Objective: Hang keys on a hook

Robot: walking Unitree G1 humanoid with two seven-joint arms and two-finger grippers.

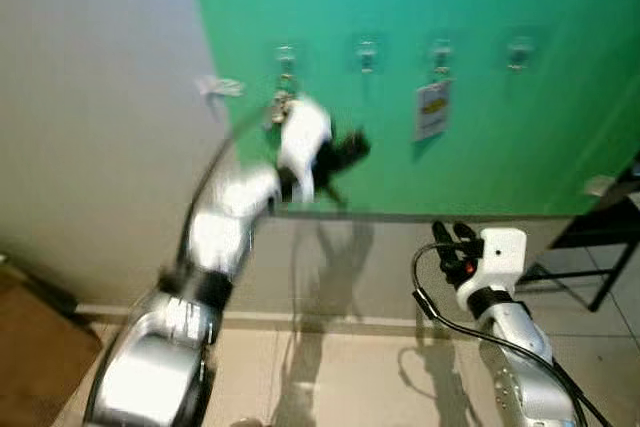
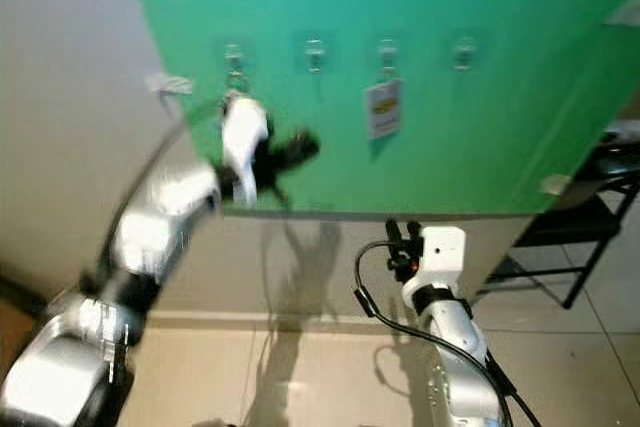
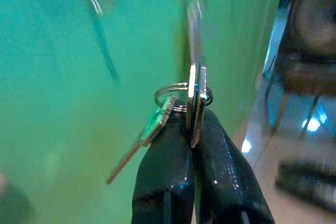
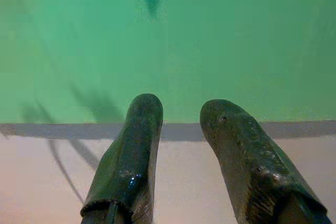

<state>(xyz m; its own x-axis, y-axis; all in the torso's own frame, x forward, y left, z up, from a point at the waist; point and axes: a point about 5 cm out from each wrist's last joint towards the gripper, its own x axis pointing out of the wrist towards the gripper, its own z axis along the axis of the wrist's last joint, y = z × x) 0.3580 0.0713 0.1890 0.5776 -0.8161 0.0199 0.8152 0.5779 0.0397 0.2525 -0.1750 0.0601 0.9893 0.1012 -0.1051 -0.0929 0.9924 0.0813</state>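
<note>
The keys [image 3: 194,103] are being pinched flat in the clenched left hand [image 3: 193,129], leaving the ring [image 3: 169,92] exposed for threading onto an empty hook [image 1: 286,59] on the green wall [image 1: 480,7]. The right hand [image 4: 181,109] is being held low, fingers spread, empty.

A room in a home, it seems, perhaps an entry corner: ahead of the raised left gripper [image 1: 350,150] a green wall [image 1: 480,7] carries a row of small hooks [image 1: 366,53], one hung with a tag [image 1: 432,110]. Below the gripper lies a pale tiled floor [image 1: 370,367]; off beyond the right gripper [image 1: 452,233] stands dark metal-legged furniture [image 1: 590,242].
</note>
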